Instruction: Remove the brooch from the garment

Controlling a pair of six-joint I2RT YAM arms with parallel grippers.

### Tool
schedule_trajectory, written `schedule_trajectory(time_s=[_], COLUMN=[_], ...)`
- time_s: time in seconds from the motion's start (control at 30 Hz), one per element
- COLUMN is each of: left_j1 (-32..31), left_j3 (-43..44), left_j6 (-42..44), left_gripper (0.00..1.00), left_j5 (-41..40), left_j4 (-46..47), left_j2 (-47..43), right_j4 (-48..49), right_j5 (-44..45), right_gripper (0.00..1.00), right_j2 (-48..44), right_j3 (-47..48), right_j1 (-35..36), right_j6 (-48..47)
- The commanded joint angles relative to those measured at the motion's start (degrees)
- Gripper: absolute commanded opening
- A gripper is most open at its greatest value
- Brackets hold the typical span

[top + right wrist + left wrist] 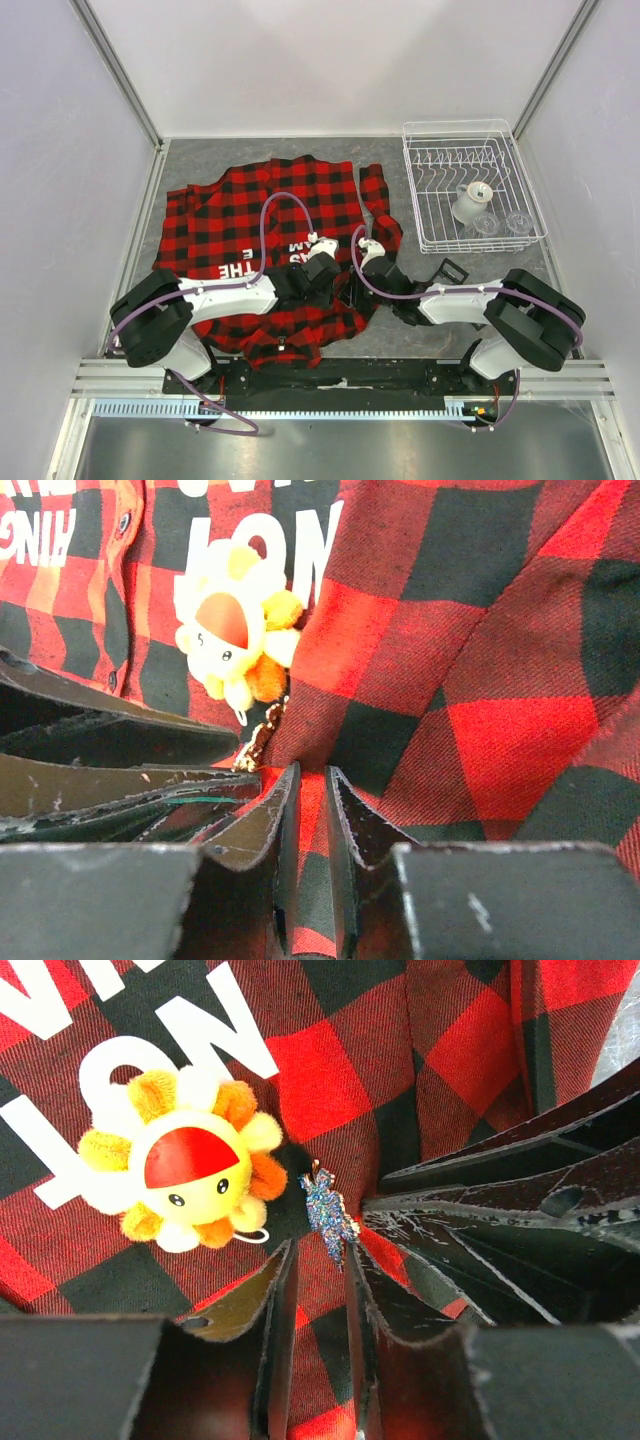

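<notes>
**A:** From above, why do both arms crowd one spot?

**B:** The garment (230, 205) lies spread on the desk (380, 150), with the dish rack (412, 170) well apart at the right. The left arm (225, 295) and right arm (455, 300) meet nose to nose over its lower middle. I'd judge one is there to hold cloth down while the other works the pin free. The brooch is hidden under them in this view.

**A:** And the left wrist view?

**B:** The brooch (190, 1175) sits on the garment (330, 1070) over the white lettering (210, 1030). It is up and left of the left jaws, near them but not between them. Those jaws stand at a narrow slit with a ridge of cloth in it. A glittery dangle (328, 1215) hangs beside the brooch, its lower end at the slit's mouth. Whether it is nipped too, I cannot tell. The right arm's fingers (500, 1220) lie at the right, tips just beside the dangle.

**A:** The right wrist?

**B:** The brooch (232, 630) is ahead and left of the right jaws, apart from them. They too are nearly closed on a fold of the garment (480, 630), to keep it taut, I think. The dangle (262, 735) drops toward the left arm's tips.
</notes>
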Motion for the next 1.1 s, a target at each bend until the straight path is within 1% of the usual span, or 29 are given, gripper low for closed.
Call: schedule_trajectory(time_s=[0.0,0.17,0.27,0.3,0.4,0.57,0.67,0.73,0.77,0.8,0.9,1.07], left_j1=[0.3,0.4,0.4,0.4,0.4,1.4,3.3,5.4,6.2,7.9,10.5,11.6], left_j3=[-0.9,-1.2,-1.5,-1.6,-2.1,-2.8,-4.4,-6.0,-6.6,-6.8,-7.4,-7.4], left_j6=[-2.5,-2.6,-3.0,-3.0,-3.5,-5.4,-6.4,-6.6,-6.6,-6.6,-6.3,-5.2], left_gripper=[0.29,0.29,0.34,0.38,0.45,0.48,0.49,0.48,0.48,0.48,0.45,0.39], left_j5=[-2.5,-2.0,-1.6,-1.4,-1.8,-3.9,-4.0,-2.5,-0.4,0.9,5.5,9.7], left_j4=[3.0,3.3,3.5,3.6,3.5,2.0,2.7,4.6,5.2,5.7,7.4,10.7], left_j2=[-2.6,-2.5,-2.7,-2.9,-4.7,-10.2,-12.5,-13.9,-14.0,-13.6,-12.6,-9.5], right_j4=[3.6,4.7,4.6,4.5,4.6,4.7,4.5,4.4,4.3,4.3,4.3,4.3], right_j5=[0.4,-1.6,-1.0,-1.0,-0.9,-0.7,-0.6,-0.4,-0.4,-0.4,-0.4,-0.4], right_gripper=[0.22,0.21,0.21,0.20,0.20,0.20,0.20,0.20,0.20,0.20,0.20,0.20], right_j2=[1.7,3.8,4.5,4.6,4.5,4.7,4.7,4.7,4.7,4.7,4.6,4.5], right_j3=[3.2,4.9,5.5,5.5,5.3,5.3,5.4,5.3,5.3,5.3,5.1,4.9], right_j1=[0.9,1.6,2.2,2.2,2.3,2.3,2.3,2.3,2.3,2.3,2.3,2.3], right_j6=[-1.9,-3.2,-3.6,-3.5,-3.5,-3.5,-3.4,-3.5,-3.4,-3.3,-3.3,-3.2])
